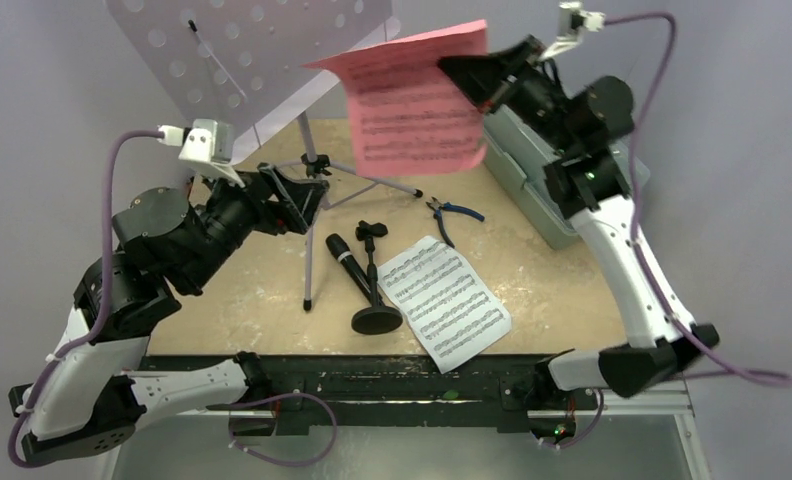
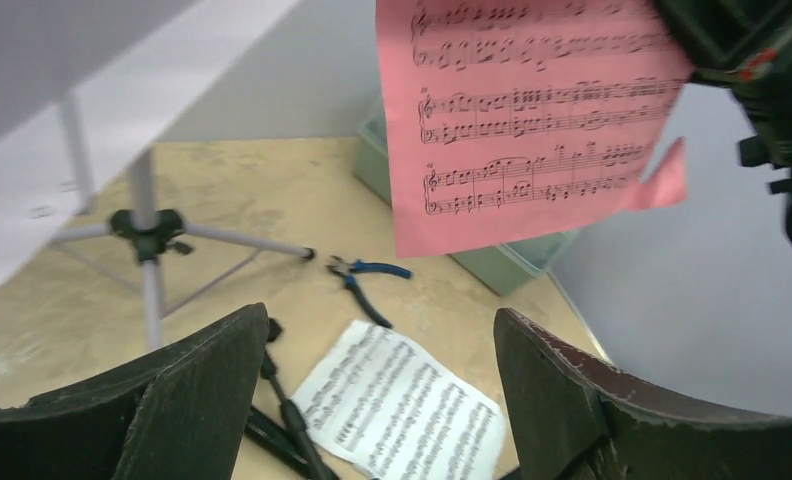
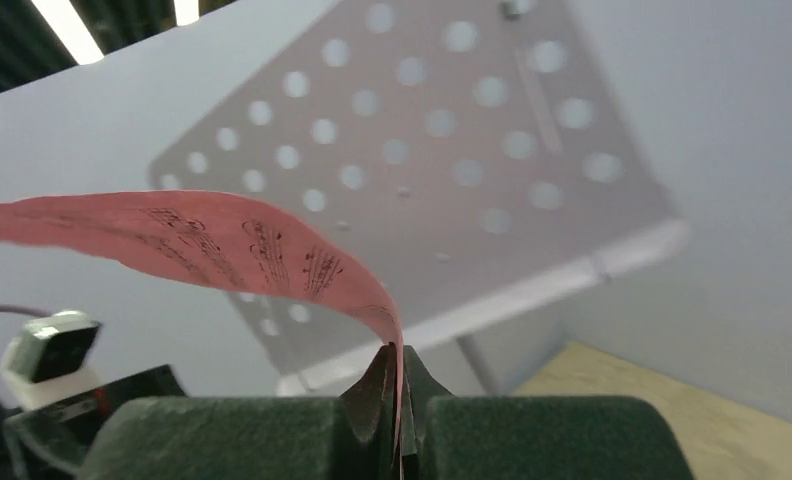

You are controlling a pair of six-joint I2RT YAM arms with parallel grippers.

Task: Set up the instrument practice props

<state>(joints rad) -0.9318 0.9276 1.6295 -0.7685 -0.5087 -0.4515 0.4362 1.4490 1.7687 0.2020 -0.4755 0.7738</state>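
Lavender music stand (image 1: 242,70) stands upright on its tripod at the far left of the table (image 1: 262,285), holed top tilted back. Pink sheet (image 1: 412,100) hangs in the air just right of it, long axis near vertical, print facing the arms. The right gripper (image 3: 397,370) is pinched on its upper right edge. White sheet (image 1: 444,300) lies flat, long axis diagonal, far-left to near-right. Mic stand (image 1: 375,300) lies beside it, base toward the near edge. Microphone (image 1: 344,262) lies just left, roughly parallel. Left gripper (image 2: 380,315) is wide and empty by the tripod pole.

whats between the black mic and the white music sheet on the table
The short black mic stand, lying on its side between microphone and white sheet, clearest in the top view.
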